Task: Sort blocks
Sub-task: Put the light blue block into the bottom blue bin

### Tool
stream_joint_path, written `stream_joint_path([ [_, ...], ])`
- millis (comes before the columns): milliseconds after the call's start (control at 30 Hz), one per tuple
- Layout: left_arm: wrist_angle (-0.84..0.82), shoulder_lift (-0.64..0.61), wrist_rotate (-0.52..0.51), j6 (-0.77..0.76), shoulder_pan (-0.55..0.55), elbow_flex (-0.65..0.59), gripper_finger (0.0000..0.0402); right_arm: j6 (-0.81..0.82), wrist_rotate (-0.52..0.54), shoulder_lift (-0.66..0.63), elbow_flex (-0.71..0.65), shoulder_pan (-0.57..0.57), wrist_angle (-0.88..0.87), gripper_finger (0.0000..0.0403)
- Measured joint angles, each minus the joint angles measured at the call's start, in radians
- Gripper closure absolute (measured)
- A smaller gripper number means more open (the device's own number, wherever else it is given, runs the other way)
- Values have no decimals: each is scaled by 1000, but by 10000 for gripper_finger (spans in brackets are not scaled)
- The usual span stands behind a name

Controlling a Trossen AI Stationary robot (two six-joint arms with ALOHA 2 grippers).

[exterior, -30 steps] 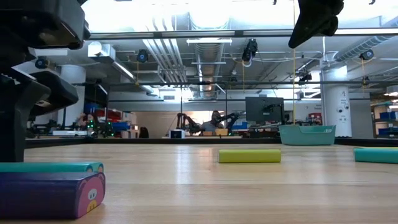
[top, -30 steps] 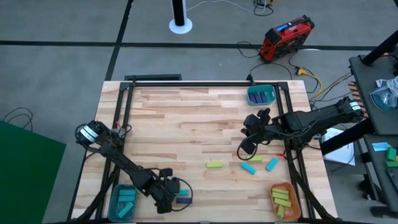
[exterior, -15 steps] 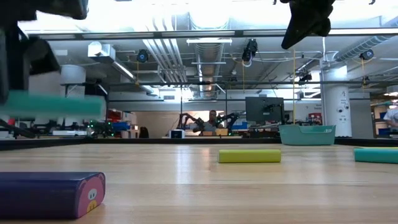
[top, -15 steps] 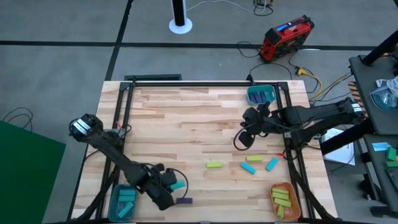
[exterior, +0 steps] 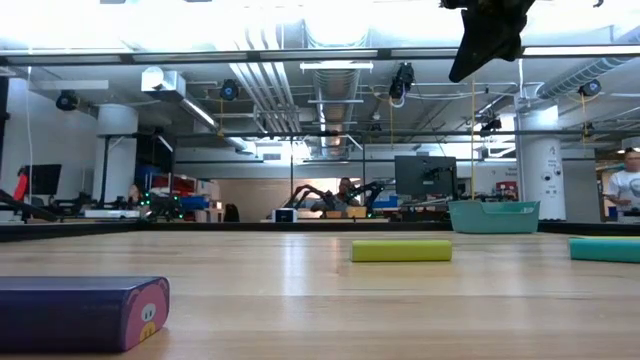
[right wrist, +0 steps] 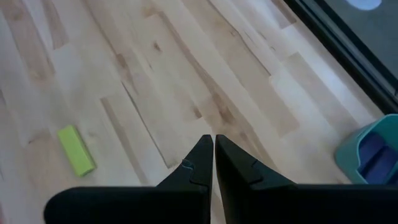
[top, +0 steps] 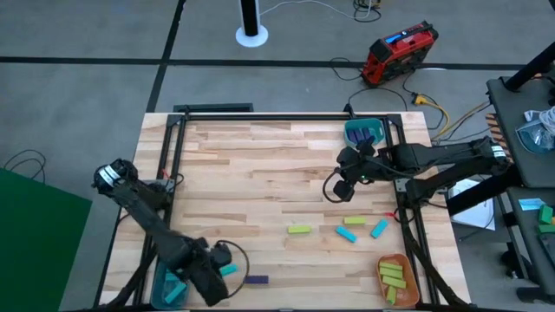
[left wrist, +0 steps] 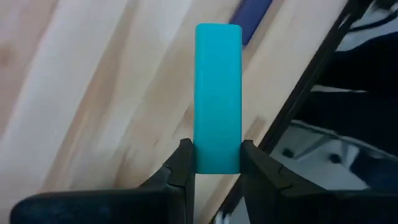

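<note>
High view shows a pale wood-plank worktop (top: 260,173) — smooth, with a dark frame. Left end effector (top: 218,269) pinches a flat cyan block (left wrist: 217,99) above the near-left corner, beside a teal bowl (top: 161,284); a purple block (top: 256,280) lies close by. Right end effector (top: 341,189), fingers pressed together, hangs mid-right — two yellow-green blocks (top: 299,230) and two cyan ones on its near side.

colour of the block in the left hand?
Cyan-blue. The block is clamped in the left hand; the left wrist view shows it best.
</note>
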Motion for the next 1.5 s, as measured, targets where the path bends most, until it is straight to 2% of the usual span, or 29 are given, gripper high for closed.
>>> stream_joint_path([
  [133, -154, -11, 4, -182, -70, 49, 330, -13, 0, 0, 0, 0, 0, 394],
  [300, -174, -30, 5, -489, -167, 42, 330, -34, 0, 0, 0, 0, 2, 394],
  [567, -231, -30, 138, -928, -300, 26, 330, -46, 0, 0, 0, 0, 32, 394],
  [700, -270, -21, 255, -954, -305, 20, 329, -54, 0, 0, 0, 0, 59, 394],
  [933, -260, -21, 263, -931, -315, -20, 328, -55, 0, 0, -1, 0, 59, 394],
  [1267, -108, -21, 271, -901, -324, -97, 327, -52, 0, 0, -2, 0, 83, 394],
  [1500, -71, -21, 297, -847, -329, -112, 299, -52, 0, 0, -2, 0, 83, 394],
])
